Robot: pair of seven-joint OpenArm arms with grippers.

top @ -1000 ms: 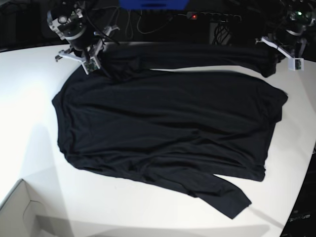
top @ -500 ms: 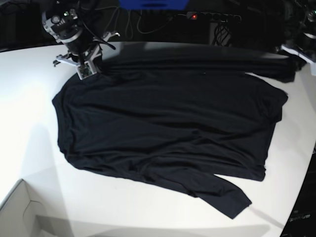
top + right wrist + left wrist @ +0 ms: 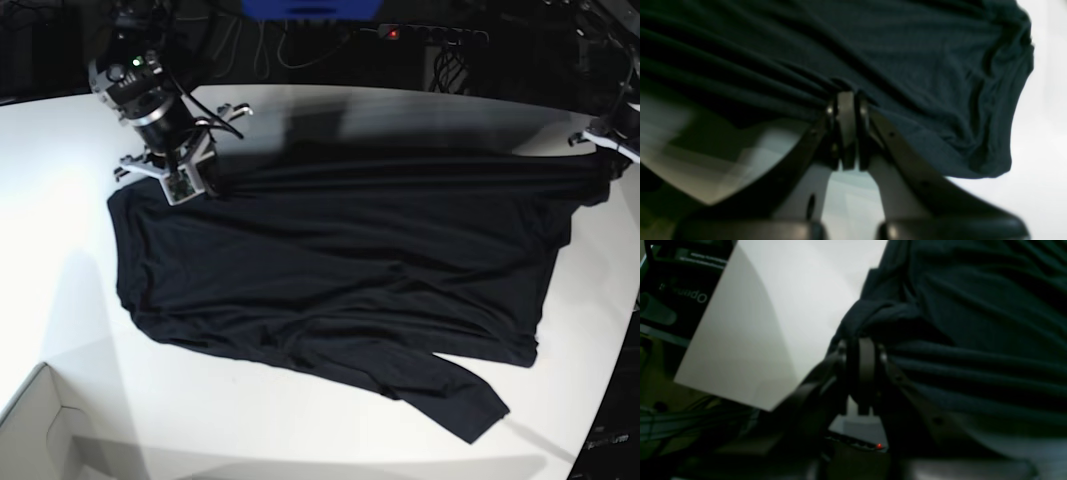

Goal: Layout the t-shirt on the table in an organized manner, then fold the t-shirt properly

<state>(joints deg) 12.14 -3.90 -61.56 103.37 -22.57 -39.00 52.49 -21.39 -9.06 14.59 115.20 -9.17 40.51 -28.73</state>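
— Two arms hold one t-shirt? Where is it in the base view?

— Yes. It lies spread on the white table, big and black. One long sleeve sticks out near the right. The right gripper is at the far left and the left gripper is at the far right. The far edge of the shirt is pulled tight in a line between them.

— What does the left wrist view show?

— The left gripper has its jaws pressed together on a bunch of black t-shirt. The table is on the left.

— And the right wrist view?

— The right gripper pinches the t-shirt too. Folds run out from the pinch. The table shows white on the right.
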